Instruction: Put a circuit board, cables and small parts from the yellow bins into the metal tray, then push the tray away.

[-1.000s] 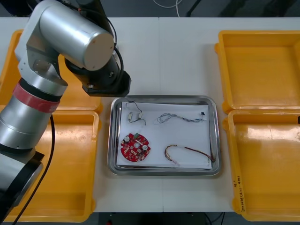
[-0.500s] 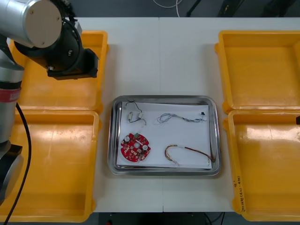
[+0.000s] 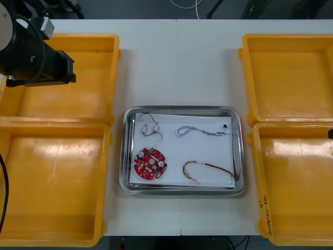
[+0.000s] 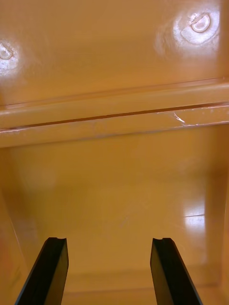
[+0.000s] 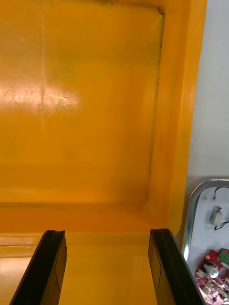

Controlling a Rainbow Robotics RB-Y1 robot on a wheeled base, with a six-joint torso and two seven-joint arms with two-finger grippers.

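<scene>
The metal tray point(image 3: 237, 187), white inside, lies at the table's middle. In it are a round red circuit board point(image 3: 150, 163), a twisted blue and white cable point(image 3: 200, 130), a red and yellow cable point(image 3: 208, 171) and a black cable with small metal parts point(image 3: 150, 126). My left arm point(image 3: 32, 56) is at the far left, over the far left yellow bin point(image 3: 91, 88). The left gripper point(image 5: 107, 233) is open above that bin's bare floor, with the tray's corner point(image 5: 191, 224) and the circuit board point(image 5: 213, 280) off to the side. My right gripper point(image 4: 109, 240) is open over the right bins' shared rims point(image 4: 114, 116).
Yellow bins flank the tray: the near left bin point(image 3: 57, 182), the far right bin point(image 3: 289, 78) and the near right bin point(image 3: 296, 182). All look bare inside. White table runs between the bins beyond the tray.
My left arm has swung left, away from the tray's far left corner, to over the far left bin. The tray's contents have not moved.
</scene>
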